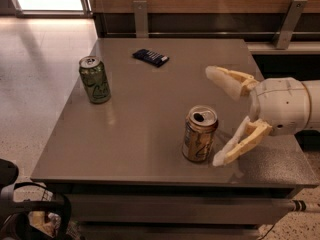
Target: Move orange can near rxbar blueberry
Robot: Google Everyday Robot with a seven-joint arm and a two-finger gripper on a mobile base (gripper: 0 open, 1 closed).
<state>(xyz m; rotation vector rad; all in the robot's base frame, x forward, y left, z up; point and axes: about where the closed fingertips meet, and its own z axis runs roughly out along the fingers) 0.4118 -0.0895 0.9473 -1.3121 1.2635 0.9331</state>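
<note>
1. The gripper (215,116) hangs over the right front part of the surface (140,119), reaching in from the right. Its jaws stand wide open and hold nothing.
2. The far finger (229,81) is raised above the surface, behind and to the right of the orange can (199,143). The near finger (241,143) slopes down, and its tip is just beside the can's lower right side. I cannot tell whether that tip touches the can.
3. The orange can stands upright near the front edge of the surface, right of centre. Its long axis is vertical and its silver top, with the dark opening, faces up. The can sits in front of the gap between the jaws rather than fully inside it.
4. The blue bar (150,57) lies flat near the back of the surface, well apart from the orange can. Its long axis runs from back left to front right.
5. A green can (95,80) stands upright near the left edge, also well apart from the orange can.
6. The arm (287,105) is cut off at the right edge past its pale round wrist. The print on the bar and the markings on both cans are too small to read. A dark object at the lower left corner is cut off and hard to make out.
</note>
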